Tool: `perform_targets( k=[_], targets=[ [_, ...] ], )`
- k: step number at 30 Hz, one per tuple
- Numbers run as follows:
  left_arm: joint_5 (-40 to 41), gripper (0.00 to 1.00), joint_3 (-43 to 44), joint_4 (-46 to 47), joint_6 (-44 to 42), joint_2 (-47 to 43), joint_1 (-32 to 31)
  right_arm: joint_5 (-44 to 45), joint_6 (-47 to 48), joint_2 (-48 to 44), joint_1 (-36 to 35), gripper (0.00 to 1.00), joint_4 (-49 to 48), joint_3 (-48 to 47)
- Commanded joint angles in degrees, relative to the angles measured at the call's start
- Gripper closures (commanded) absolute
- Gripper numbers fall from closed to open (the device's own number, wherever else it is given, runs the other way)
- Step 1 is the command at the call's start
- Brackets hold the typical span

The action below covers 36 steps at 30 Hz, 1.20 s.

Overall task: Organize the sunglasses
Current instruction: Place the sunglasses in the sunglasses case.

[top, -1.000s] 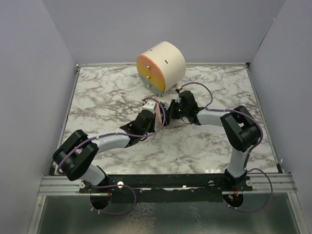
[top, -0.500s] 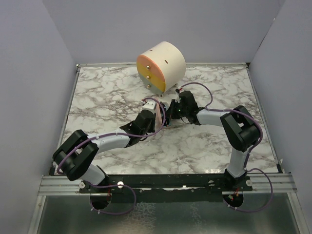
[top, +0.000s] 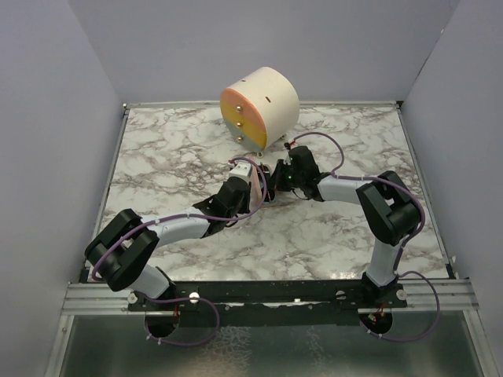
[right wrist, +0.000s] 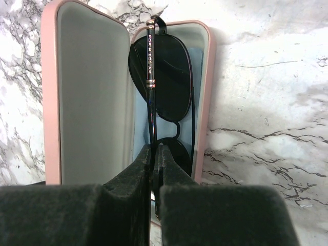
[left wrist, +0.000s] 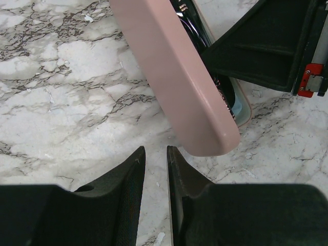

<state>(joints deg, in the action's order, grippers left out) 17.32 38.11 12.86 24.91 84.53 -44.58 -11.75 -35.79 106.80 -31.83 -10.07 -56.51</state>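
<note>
The sunglasses [right wrist: 169,84] lie folded in the lower tray of the open pink case [right wrist: 205,102], on a light blue cloth lining. My right gripper [right wrist: 155,148] is shut on the sunglasses' thin black temple arm, just above the tray. The case's raised lid [right wrist: 87,97] stands left of the glasses; its pink outer side [left wrist: 174,77] slants across the upper part of the left wrist view. My left gripper [left wrist: 155,151] hangs over bare marble just short of the lid's corner, jaws nearly closed with a narrow gap, holding nothing. In the top view both grippers meet at the case [top: 258,187] mid-table.
A round cream drum with an orange face and small knobs [top: 258,108] stands at the back centre of the marble table [top: 173,149]. Grey walls enclose the table on three sides. The right gripper's body [left wrist: 266,46] crowds the case from the right.
</note>
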Motion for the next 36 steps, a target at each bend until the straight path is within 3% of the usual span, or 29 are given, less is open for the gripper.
perform_targets(
  k=[1, 31, 36],
  targets=[
    [-1.15, 0.74, -0.01, 1.66, 0.35, -0.22, 0.19, 2.66, -0.18, -2.86, -0.33, 0.99, 0.86, 0.16],
    [-1.41, 0.74, 0.48, 1.57, 0.28, 0.51, 0.19, -0.39, -1.39, 0.98, -1.10, 0.99, -1.68, 1.52],
    [-1.30, 0.74, 0.39, 1.50, 0.25, 0.29, 0.20, 0.26, -1.47, 0.51, -1.21, 0.84, -1.66, 1.96]
  ],
)
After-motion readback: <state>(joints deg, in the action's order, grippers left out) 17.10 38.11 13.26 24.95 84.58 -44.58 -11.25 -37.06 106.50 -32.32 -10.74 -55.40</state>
